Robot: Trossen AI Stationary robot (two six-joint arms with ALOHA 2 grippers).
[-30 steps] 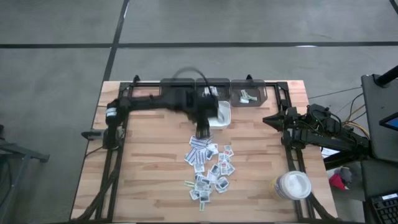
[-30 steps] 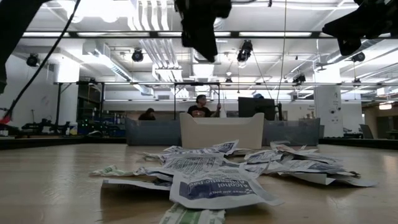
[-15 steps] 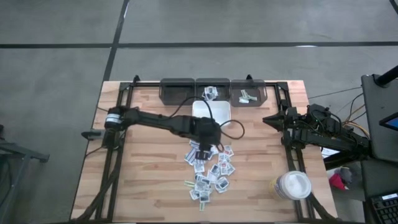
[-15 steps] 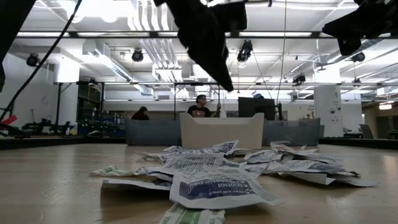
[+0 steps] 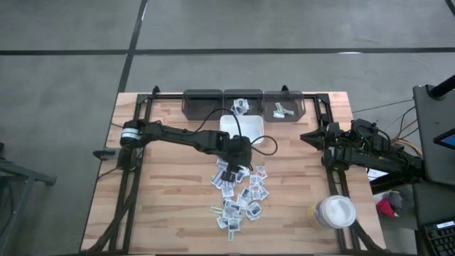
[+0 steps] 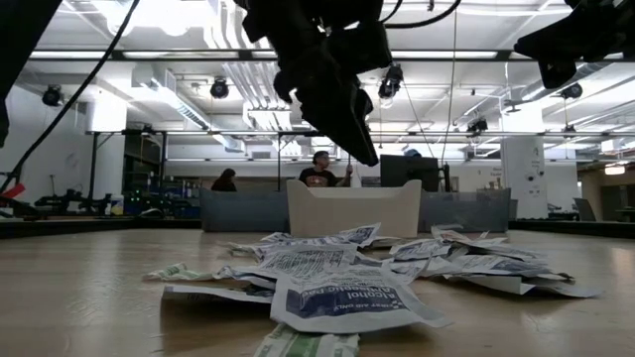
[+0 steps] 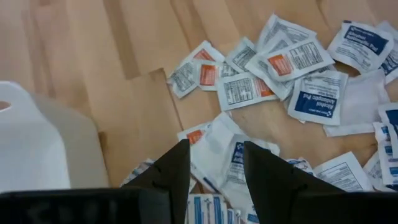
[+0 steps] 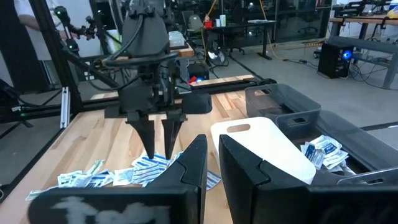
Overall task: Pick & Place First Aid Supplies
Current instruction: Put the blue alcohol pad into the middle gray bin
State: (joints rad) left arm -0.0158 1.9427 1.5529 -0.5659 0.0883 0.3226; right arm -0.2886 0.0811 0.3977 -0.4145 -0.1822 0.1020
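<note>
Just past the white tray (image 5: 242, 128), toward the near edge, my left gripper (image 5: 227, 173) hangs over the top of the first aid supplies (image 5: 239, 192) pile, fingers apart, nothing in them. Right gripper (image 5: 307, 136) is parked well off to the tray's right side, nearly closed, empty.

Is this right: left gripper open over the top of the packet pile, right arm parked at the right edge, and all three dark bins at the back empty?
Not quite. The high view shows packets in the middle bin and right bin; only the left bin looks empty. The rest holds: left gripper open over the packet pile, right gripper parked at the right edge.
</note>
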